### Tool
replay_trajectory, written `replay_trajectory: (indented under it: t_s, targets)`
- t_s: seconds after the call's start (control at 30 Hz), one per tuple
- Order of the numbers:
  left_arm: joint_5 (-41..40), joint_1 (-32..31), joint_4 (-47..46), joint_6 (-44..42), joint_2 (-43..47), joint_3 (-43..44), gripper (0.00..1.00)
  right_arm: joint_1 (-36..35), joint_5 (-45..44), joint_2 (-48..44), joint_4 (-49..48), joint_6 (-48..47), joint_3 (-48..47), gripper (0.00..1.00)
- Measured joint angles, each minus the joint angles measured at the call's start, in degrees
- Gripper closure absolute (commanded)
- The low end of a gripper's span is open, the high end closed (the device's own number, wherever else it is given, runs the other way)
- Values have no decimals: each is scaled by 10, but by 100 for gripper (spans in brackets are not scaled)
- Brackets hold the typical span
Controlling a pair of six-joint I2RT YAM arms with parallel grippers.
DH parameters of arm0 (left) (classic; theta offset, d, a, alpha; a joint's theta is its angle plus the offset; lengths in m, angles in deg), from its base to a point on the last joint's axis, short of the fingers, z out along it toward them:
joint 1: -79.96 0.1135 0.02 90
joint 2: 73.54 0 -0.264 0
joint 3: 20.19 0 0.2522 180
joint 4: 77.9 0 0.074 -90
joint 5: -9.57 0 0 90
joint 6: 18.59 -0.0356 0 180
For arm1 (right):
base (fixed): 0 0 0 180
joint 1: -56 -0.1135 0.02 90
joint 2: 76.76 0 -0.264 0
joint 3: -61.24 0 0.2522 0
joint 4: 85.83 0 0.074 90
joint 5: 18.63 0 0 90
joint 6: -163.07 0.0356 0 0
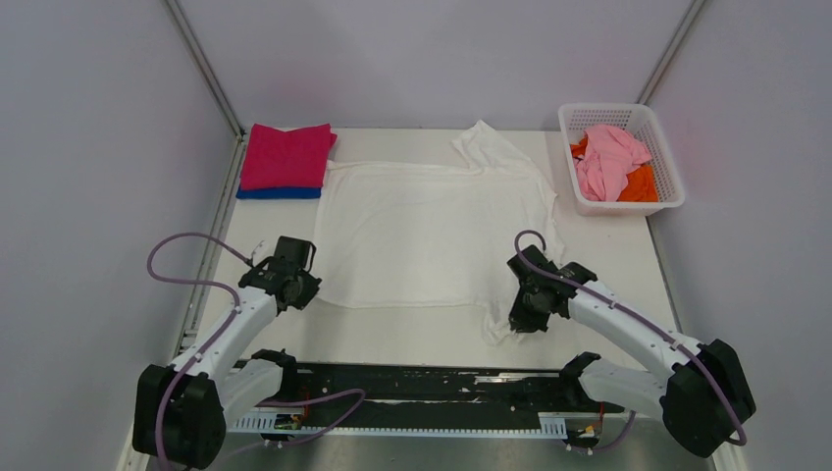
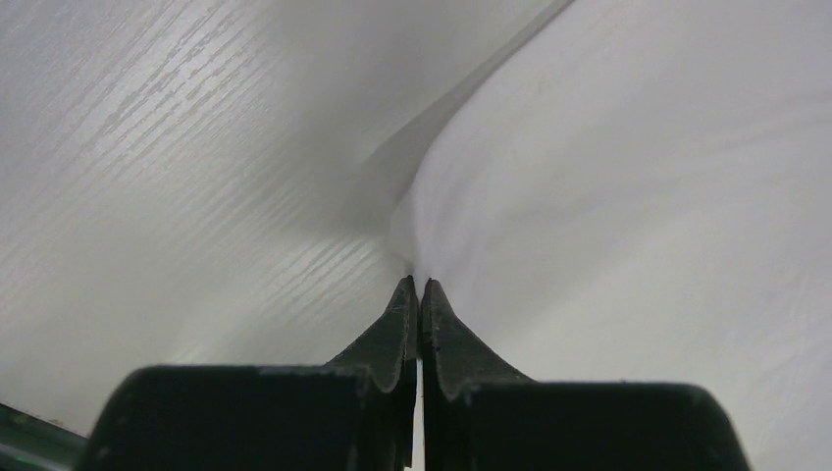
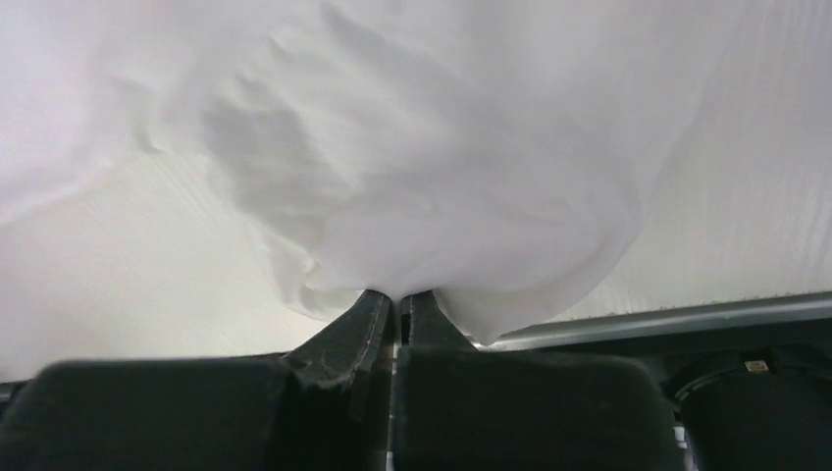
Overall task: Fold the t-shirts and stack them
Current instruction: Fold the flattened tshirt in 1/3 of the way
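Note:
A white t-shirt [image 1: 432, 231] lies spread flat in the middle of the table, with no print showing. My left gripper [image 1: 299, 292] is at its near left corner, and in the left wrist view the gripper [image 2: 419, 282] is shut on the cloth edge [image 2: 638, 196]. My right gripper [image 1: 518, 324] is at the near right corner, and in the right wrist view the gripper [image 3: 400, 294] is shut on a bunched fold of the white cloth [image 3: 442, 177]. A folded magenta t-shirt [image 1: 286, 155] lies on a folded blue t-shirt [image 1: 280, 193] at the back left.
A white lattice basket [image 1: 628, 205] at the back right holds a crumpled pale pink t-shirt [image 1: 608, 162] and an orange t-shirt [image 1: 643, 183]. The table's metal front edge [image 3: 667, 319] runs just in front of the right gripper. Grey walls enclose three sides.

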Motion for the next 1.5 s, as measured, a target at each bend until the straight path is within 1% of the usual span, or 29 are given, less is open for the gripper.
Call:
replay_trajectory:
  t_s: [0.2,0.47,0.7,0.97,1.3,1.5]
  targets:
    - [4,0,-32,0,-56,25,100,35,-54,14,-49,-32,-56,100]
    - [-3,1,-50,-1,-120,98,100,87,-82,59,-117,-79,-100,100]
    - [-7,19,-69,-6,-183,152,100,136,-86,85,-174,-116,-154,100]
    - [-11,41,-82,-11,-225,191,100,179,-82,136,-210,-162,-209,100]
    - [-18,51,-101,-15,-255,217,100,210,-65,192,-241,-210,-274,99]
    - [-29,53,-115,-18,-286,241,100,220,-55,258,-250,-242,-322,99]
